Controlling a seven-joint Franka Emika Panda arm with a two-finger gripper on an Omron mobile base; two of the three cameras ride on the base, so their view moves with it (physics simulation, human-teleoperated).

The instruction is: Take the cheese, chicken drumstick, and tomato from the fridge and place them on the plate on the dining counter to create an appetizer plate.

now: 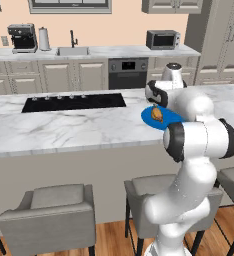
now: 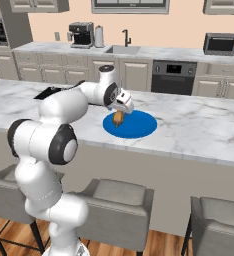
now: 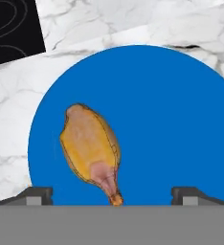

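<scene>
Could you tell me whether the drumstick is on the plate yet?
Yes: the drumstick lies flat on the blue plate, between the open gripper fingers.

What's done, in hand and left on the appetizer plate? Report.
Done: the drumstick lies on the plate on the dining counter.
In hand: nothing; the gripper hangs open just above the drumstick, its fingertips wide apart on either side of it.
Left: no cheese or tomato is on the plate, so both have yet to come from the fridge.
</scene>
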